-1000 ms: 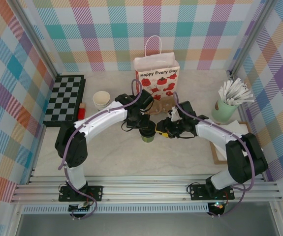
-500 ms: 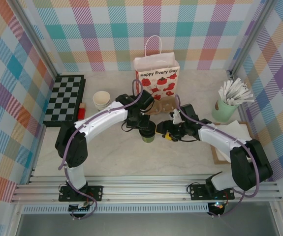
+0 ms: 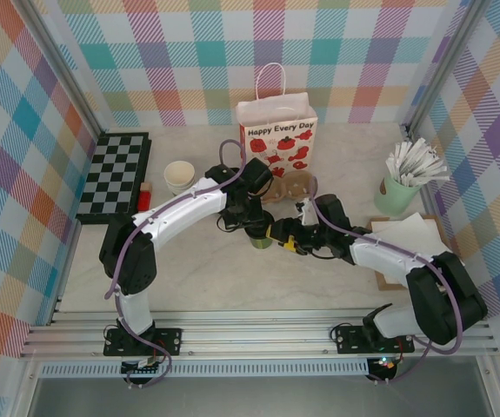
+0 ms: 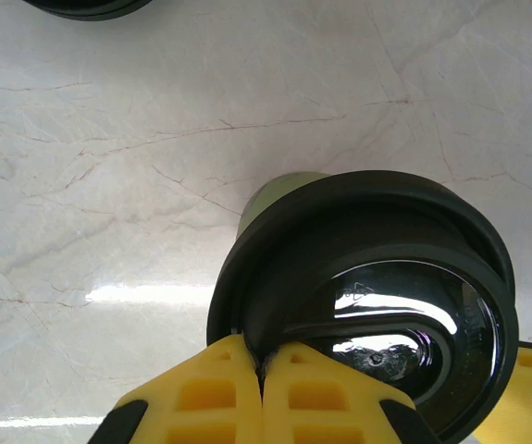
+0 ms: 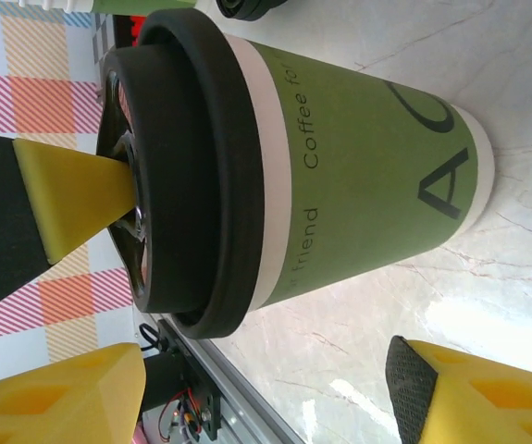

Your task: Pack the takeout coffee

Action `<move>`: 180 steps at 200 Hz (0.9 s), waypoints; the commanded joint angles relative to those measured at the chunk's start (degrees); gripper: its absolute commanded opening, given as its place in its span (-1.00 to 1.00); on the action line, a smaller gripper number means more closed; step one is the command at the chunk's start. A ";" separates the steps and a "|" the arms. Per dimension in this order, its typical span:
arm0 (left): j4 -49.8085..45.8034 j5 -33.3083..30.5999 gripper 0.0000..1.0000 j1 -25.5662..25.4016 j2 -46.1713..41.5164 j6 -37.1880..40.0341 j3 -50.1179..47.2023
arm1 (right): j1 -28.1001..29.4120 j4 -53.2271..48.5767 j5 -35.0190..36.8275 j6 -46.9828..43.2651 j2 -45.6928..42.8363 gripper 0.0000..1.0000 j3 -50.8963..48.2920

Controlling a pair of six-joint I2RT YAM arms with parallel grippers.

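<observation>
The takeout coffee [image 3: 261, 241] is standing on the table [image 3: 197, 278], with the paper bag [image 3: 277, 143] rising at its 12 o'clock. The left gripper [image 4: 262, 365] is bearing down from 11 o'clock, jaws pressed together on the rim of the lid [image 4: 386, 305], likely steadying it. The right gripper [image 5: 267, 381] is reaching in low from 3 o'clock, jaws apart and flanking the coffee, seemingly readying a side grasp.

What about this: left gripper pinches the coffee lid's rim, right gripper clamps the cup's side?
Wrong on the right gripper: it is open, fingers clear of the takeout coffee, per the right wrist view. The left gripper does pinch the lid's rim.
</observation>
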 commanded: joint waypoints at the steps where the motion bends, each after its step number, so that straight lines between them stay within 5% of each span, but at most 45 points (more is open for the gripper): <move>1: -3.47 -2.63 -1.00 -0.14 1.48 -2.47 -0.28 | 0.74 5.73 1.25 2.05 1.71 0.43 -0.91; 71: -2.44 -1.51 -1.00 -0.33 1.60 -2.03 -0.81 | 1.11 3.53 5.77 2.33 3.46 0.40 -1.83; 105: -1.08 -0.48 -1.00 -0.48 1.76 -0.83 -1.90 | 1.11 -7.29 13.06 0.05 2.80 0.39 -3.13; 145: 0.31 1.80 -1.00 -0.41 3.57 0.95 -5.52 | 1.00 -12.21 11.62 -1.08 7.23 0.38 -0.53; 180: -3.68 -3.31 -1.00 0.37 4.72 5.52 -5.34 | 0.42 -24.44 12.93 -2.36 10.31 0.39 3.14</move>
